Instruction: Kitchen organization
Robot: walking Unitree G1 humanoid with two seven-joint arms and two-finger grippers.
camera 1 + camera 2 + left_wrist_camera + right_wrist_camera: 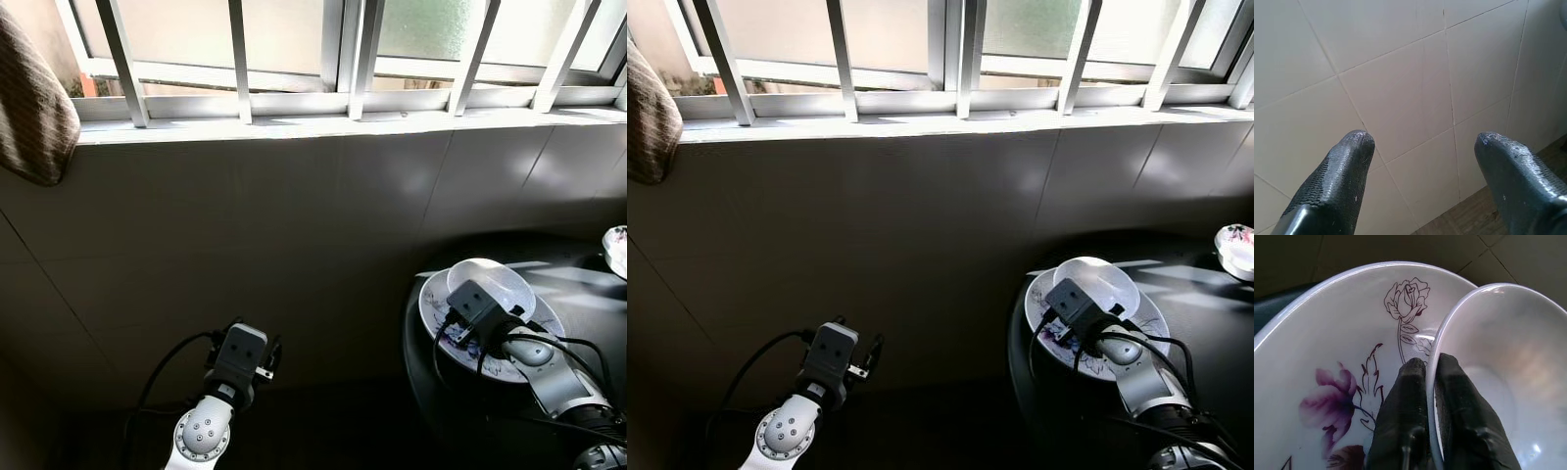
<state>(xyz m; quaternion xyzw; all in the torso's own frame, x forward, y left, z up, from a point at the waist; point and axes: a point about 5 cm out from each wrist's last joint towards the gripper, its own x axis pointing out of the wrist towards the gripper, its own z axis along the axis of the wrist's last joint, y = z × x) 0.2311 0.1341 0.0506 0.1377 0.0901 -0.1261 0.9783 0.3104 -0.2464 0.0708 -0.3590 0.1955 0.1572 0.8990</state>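
- White glazed ceramic is the matter in hand: a small plain white bowl (1503, 362) sits tilted on a wide white plate printed with purple flowers and a line-drawn rose (1337, 347), and the plate lies on a dark round tabletop (588, 304) at the robot's right.
- The right gripper (1431, 377) has its two black fingers pressed close on the bowl's near rim, one finger inside the bowl and one outside over the plate, so the rim is pinched between them.
- In the left eye view the bowl leans with its opening turned up and back toward me, its lower edge resting on the plate; whether it is already lifted clear I cannot tell.
- The left gripper (1420, 161) is held low at the robot's left, fingers spread wide with nothing between them, facing a wall of pale square tiles (1400, 73).
- Another white dish with a floral print (1236, 247) stands at the far right edge of the tabletop, well apart from the plate.
- A brown striped cloth (29, 108) hangs at the upper left beside the white barred window (343, 59).
- As I judge it, the tidying is at an early or middle stage: the bowl has been grasped but not yet carried anywhere, and the plate and the far dish both wait untouched.
- Where the crockery is meant to go cannot be made out from here.
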